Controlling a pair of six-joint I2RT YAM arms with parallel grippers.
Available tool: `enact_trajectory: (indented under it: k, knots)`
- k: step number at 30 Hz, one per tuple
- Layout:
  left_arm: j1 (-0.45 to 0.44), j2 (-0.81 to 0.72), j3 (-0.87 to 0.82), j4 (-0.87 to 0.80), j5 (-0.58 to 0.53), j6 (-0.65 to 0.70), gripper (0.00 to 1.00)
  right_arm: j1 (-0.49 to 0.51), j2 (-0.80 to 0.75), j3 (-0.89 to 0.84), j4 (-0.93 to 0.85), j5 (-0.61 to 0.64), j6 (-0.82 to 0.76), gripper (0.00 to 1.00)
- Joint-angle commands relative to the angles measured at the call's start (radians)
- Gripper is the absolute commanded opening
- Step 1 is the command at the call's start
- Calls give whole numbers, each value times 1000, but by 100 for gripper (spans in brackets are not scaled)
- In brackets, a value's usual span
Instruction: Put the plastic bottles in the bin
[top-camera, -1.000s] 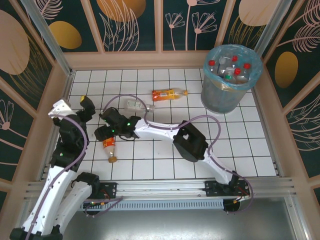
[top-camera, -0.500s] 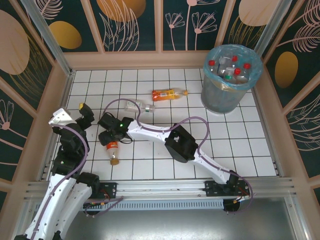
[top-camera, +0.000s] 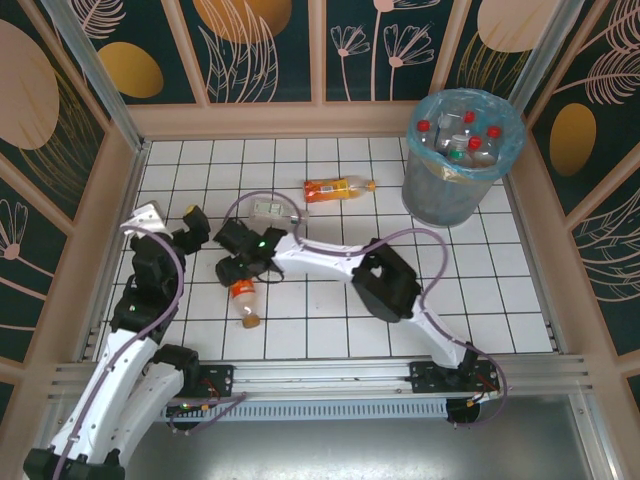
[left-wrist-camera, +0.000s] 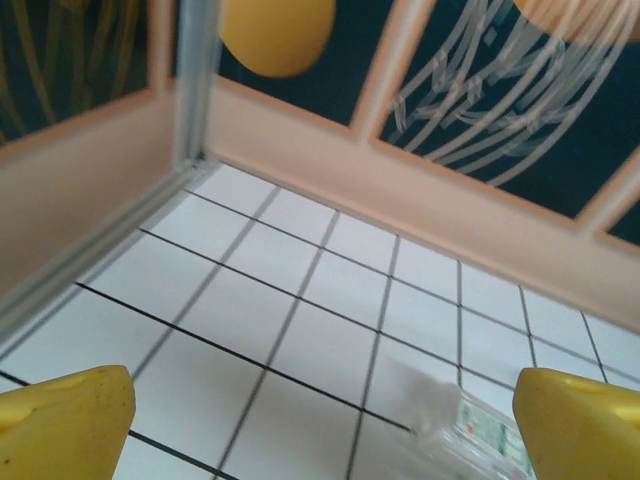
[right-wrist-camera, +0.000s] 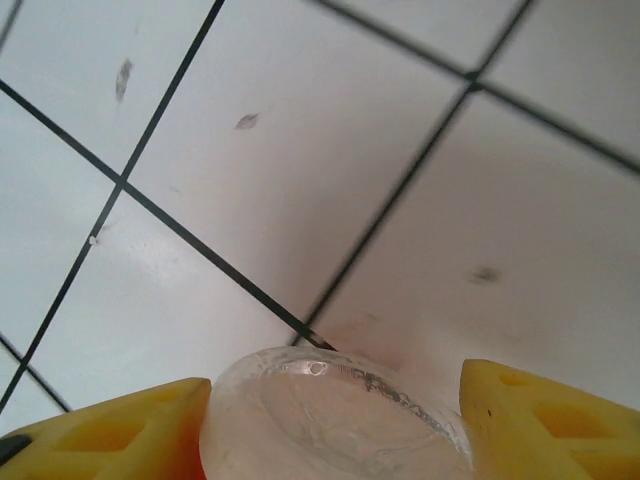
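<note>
Right gripper (top-camera: 237, 270) has its yellow fingers (right-wrist-camera: 110, 430) pressed against both sides of a red-labelled bottle (top-camera: 243, 294), gripping it near its clear base, with the cap end sticking out on the near side. Left gripper (top-camera: 188, 226), just to its left, stands wide open and holds nothing. A clear bottle (top-camera: 268, 209) lies just beyond both. An orange bottle (top-camera: 338, 188) lies farther out, and the bin (top-camera: 440, 200), with bottles inside, stands well off to the right.

In the right wrist view the near bottle (right-wrist-camera: 330, 440) runs off the bottom edge past its base, but the right end effector (right-wrist-camera: 335, 400) clamps it. A clear bottle (left-wrist-camera: 470, 425) (blurred, label unreadable) is cropped in the left wrist view.
</note>
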Motion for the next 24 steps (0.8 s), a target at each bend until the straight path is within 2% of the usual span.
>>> enact_trajectory:
  k: [1,4,7,9,12,15,19,21,24]
  knots:
    - [8,82,67,5,179,28,94,-90,-247,-99,120,99,-30,50]
    - [7,175,116,18,320,-4,89,-169,-411,-180,165,195,-80,47]
    - [-18,247,127,114,476,-97,84,-246,-549,-211,199,334,-157,45]
    - [-101,291,145,178,469,-118,84,-301,-621,-220,243,423,-218,45]
    - [-247,391,238,183,410,-75,85,-394,-706,-247,352,530,-321,43]
    - [-331,497,334,170,426,-70,85,-486,-739,-261,483,624,-448,38]
    - [-396,572,402,170,424,-45,85,-571,-738,-311,724,728,-604,36]
    - [-409,586,410,170,413,-38,85,-649,-717,-337,833,753,-650,35]
    - [-414,586,397,170,400,-35,85,-714,-676,-329,874,771,-682,35]
